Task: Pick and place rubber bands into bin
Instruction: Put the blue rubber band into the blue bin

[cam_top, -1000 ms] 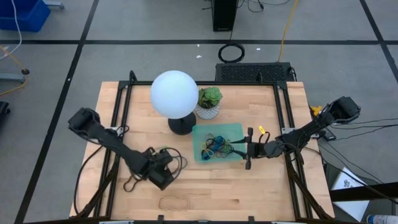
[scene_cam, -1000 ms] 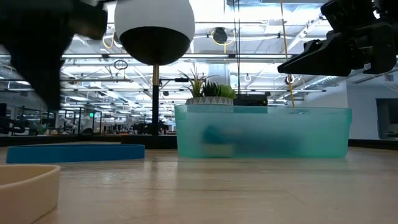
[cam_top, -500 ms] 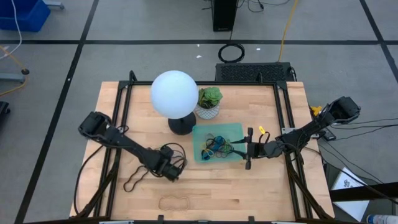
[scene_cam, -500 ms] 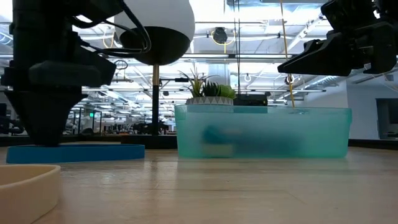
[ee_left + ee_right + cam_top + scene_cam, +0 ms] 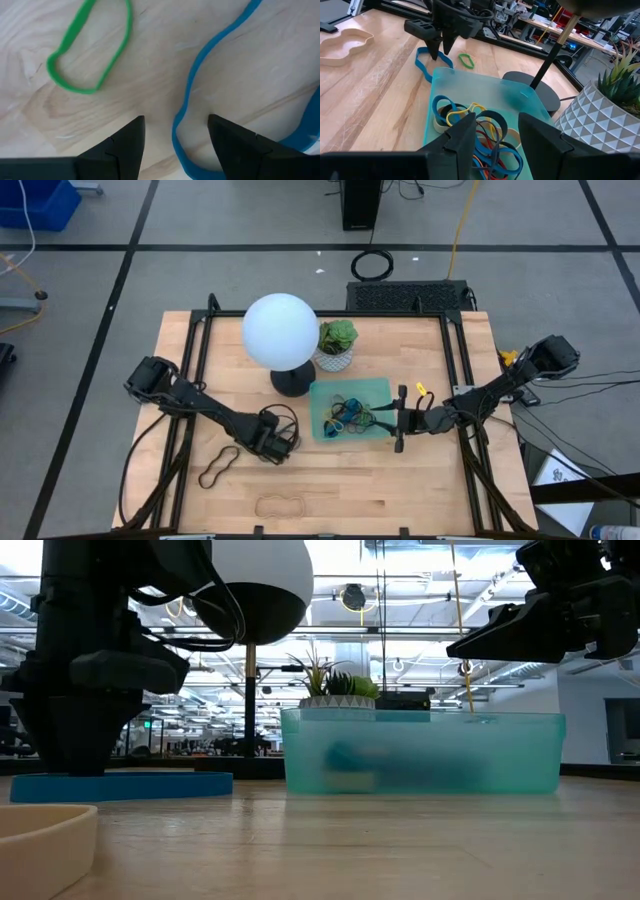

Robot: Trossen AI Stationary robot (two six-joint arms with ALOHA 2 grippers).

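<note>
1. My left gripper (image 5: 175,131) is low over the wooden table (image 5: 400,480), just left of the bin (image 5: 385,391), its fingers set apart and pointing down, one on each side of a strand of the blue band (image 5: 192,95), with nothing pinched between them.

2. The blue band lies flat on the wood beside the bin's left wall; from the right wrist camera it shows as a loop (image 5: 427,64) directly under my left gripper (image 5: 440,47).

3. A small green band (image 5: 87,55) lies on the table close to the blue one, not touching it.

4. The bin holds a tangle of bands (image 5: 470,132) in blue, yellow, black and red, piled toward its left half.

5. My right gripper (image 5: 495,132) hovers at the bin's right side, fingers apart and empty.

6. Toward the near left of the table lie two more loops: a dark band (image 5: 218,467) and, closer to the near edge, a tan band (image 5: 281,505).

7. On the far side of the bin stand a lamp (image 5: 281,332) with a white globe and a potted plant (image 5: 336,344).
</note>
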